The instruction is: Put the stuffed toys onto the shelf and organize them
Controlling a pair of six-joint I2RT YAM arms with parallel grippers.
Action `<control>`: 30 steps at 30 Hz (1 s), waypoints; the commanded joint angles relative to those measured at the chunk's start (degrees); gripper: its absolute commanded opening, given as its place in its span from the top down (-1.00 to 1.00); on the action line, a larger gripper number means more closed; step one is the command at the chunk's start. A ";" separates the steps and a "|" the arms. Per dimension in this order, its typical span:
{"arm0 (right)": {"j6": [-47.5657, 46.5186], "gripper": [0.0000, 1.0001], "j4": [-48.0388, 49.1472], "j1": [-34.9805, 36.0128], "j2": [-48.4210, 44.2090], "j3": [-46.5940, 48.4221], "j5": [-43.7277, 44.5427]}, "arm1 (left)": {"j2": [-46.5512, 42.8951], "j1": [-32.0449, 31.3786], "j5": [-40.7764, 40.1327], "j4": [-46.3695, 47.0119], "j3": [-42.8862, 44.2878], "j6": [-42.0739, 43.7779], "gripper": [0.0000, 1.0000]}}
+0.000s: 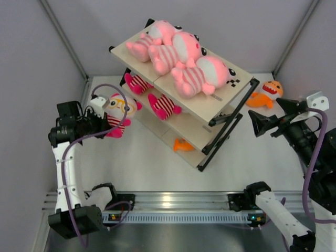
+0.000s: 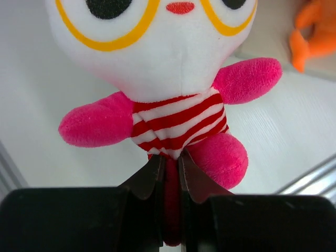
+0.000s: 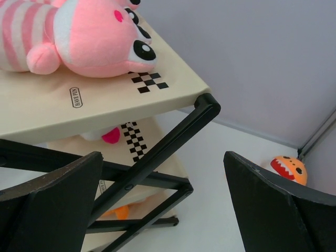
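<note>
From above, we see the shelf [image 1: 216, 105] standing diagonally mid-table, with three pale-pink toys [image 1: 178, 58] filling its top board. White tabletop [image 1: 157, 163] shows between its front edge and the arm bases. The left gripper [image 1: 106, 123] holds a hot-pink striped toy [image 1: 119, 111] just off the shelf's left edge.

At the left wrist, we see the jaws pinched on that toy's leg.

At the right wrist, the right gripper [image 3: 161, 157] stands spread wide before the shelf's corner post. An orange toy [image 3: 287, 169] lies beyond, near the wall [image 3: 252, 63].

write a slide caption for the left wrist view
Left end effector pinching a leg of the hot-pink striped toy, orange toy at upper right.
</note>
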 commanded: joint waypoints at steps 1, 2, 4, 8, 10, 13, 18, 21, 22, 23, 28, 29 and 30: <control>-0.17 -0.99 1.31 -0.33 1.38 3.37 -3.56 | -0.14 0.09 8.05 -18.57 1.37 14.77 1.00; 0.01 -0.99 1.31 -0.33 1.65 3.73 -3.74 | -0.40 0.00 8.66 -21.23 3.12 18.96 1.00; 0.54 -0.99 2.10 -0.42 2.18 4.09 -4.35 | -0.75 0.09 11.47 -29.90 4.62 23.81 1.00; 1.68 -0.99 3.86 -0.42 2.26 2.95 -6.90 | -3.73 -2.19 10.79 -33.12 5.77 28.67 1.00; 2.21 -0.99 4.30 -0.33 2.18 2.16 -6.99 | -4.62 -6.82 9.55 -33.21 5.95 28.06 1.00; 2.82 -0.99 4.57 -0.33 2.18 1.54 -6.99 | -5.50 -18.56 12.86 -33.12 6.74 23.94 1.00; 3.61 -0.99 4.92 -0.42 2.35 1.89 -6.99 | -3.48 -27.51 16.85 -33.03 8.85 19.27 1.00; 3.62 -0.99 5.09 -0.42 2.44 2.41 -6.73 | -1.02 -27.51 17.72 -32.95 10.07 17.34 1.00; 5.44 -0.99 5.01 -0.42 2.35 2.59 -6.64 | -0.15 -27.51 18.33 -32.51 10.69 16.90 1.00; 5.72 -0.99 5.01 -0.42 2.27 2.77 -6.55 | 0.12 -27.51 19.47 -31.90 12.00 15.15 1.00; 7.04 -0.98 4.48 -0.42 1.56 3.29 -5.24 | 0.21 -27.60 20.88 -31.10 16.93 15.57 1.00; 7.22 -0.98 4.39 -0.33 1.39 3.56 -4.45 | 0.04 -27.77 21.06 -31.19 17.02 15.66 1.00; 7.48 -0.98 4.04 -0.33 1.47 4.17 -4.10 | 0.04 -28.56 21.24 -31.10 16.93 15.75 1.00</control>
